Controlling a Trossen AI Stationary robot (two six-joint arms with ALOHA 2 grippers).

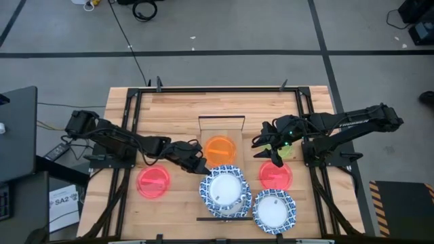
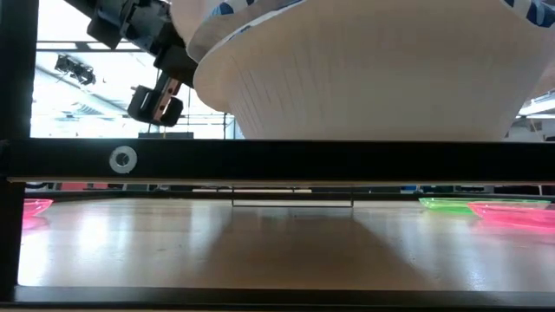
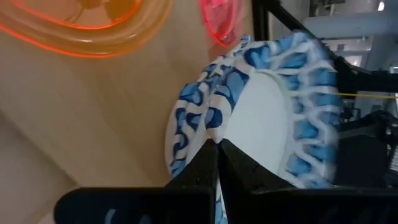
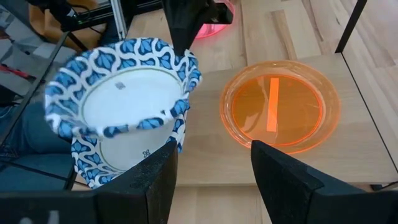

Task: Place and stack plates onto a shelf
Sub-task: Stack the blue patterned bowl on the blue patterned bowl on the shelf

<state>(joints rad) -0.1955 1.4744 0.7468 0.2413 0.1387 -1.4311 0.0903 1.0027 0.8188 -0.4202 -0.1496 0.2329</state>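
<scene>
Tabletop [image 1: 169, 102]: light wood inside a black frame, carrying the shelf and every plate.
Shelf [image 1: 224, 203]: narrow board running down the tabletop's middle, black rails at its ends; an orange plate [image 1: 220, 150] sits on its far part, the blue stack on its near part.
Blue stack [image 1: 224, 192]: white plates with blue rims piled on the shelf; how many lie in it I cannot tell. The top one is tipped up at the edge where the left claw grips it.
Other plates: one blue-rimmed plate [image 1: 274, 211] just right of the stack, a pink plate [image 1: 154, 181] on the left, a second pink plate [image 1: 276, 175] on the right, a green plate [image 1: 283, 150] beside it, mostly hidden under the right claw.
Left arm: stretched low from the left edge toward the middle; left claw [image 3: 217, 149] is clamped on the top plate's rim.
Right arm: reaches in from the right edge; right claw [image 4: 214, 163] hangs above the green plate with its fingers apart, holding nothing.
Risk: the grip is a thin pinch on a floppy rim, so the plate may slip or fold.
Risk: the tilted plate could drag the ones under it off the shelf.
</scene>
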